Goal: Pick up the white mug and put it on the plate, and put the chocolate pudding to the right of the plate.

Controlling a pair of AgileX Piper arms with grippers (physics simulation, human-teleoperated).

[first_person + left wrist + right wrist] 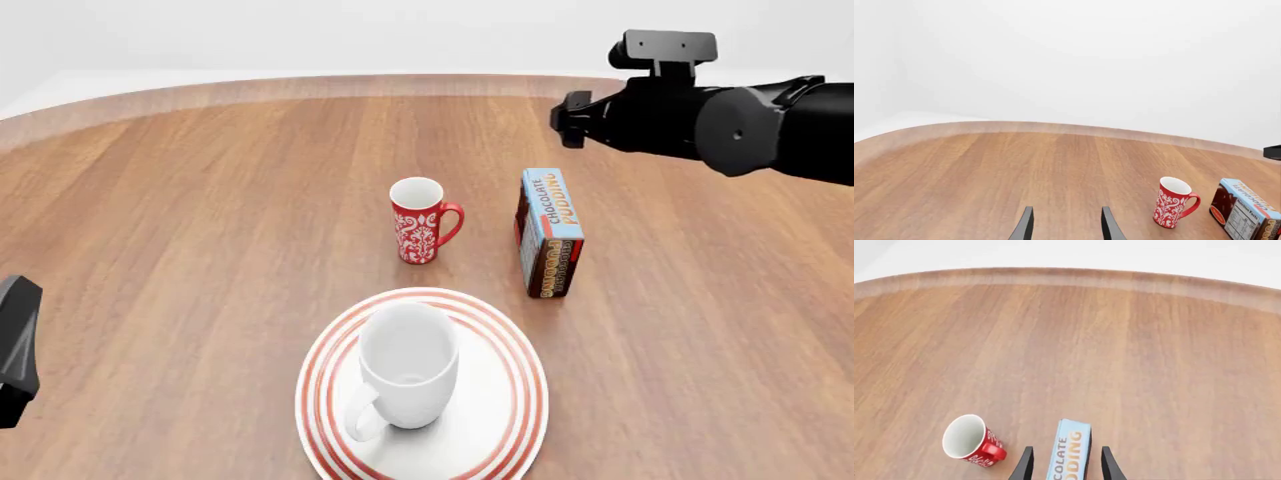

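- The red mug [423, 221] stands upright just behind the plate [523, 400], with the chocolate pudding [549, 232] close on its right, standing on edge. Nothing's touching.
- The white mug [406, 377] sits upright on the plate, handle out to the near left.
- The right gripper [1066, 465] hangs above the pudding with fingers spread, the carton showing between them but not pinched.
- The left gripper [1066, 225] is spread too, over bare wood, holding nothing.
- In the front view the left arm is cut off at the edge, and the plate's near rim is cropped.
- Wooden table [174, 230] with a rounded far edge, plain white backdrop.
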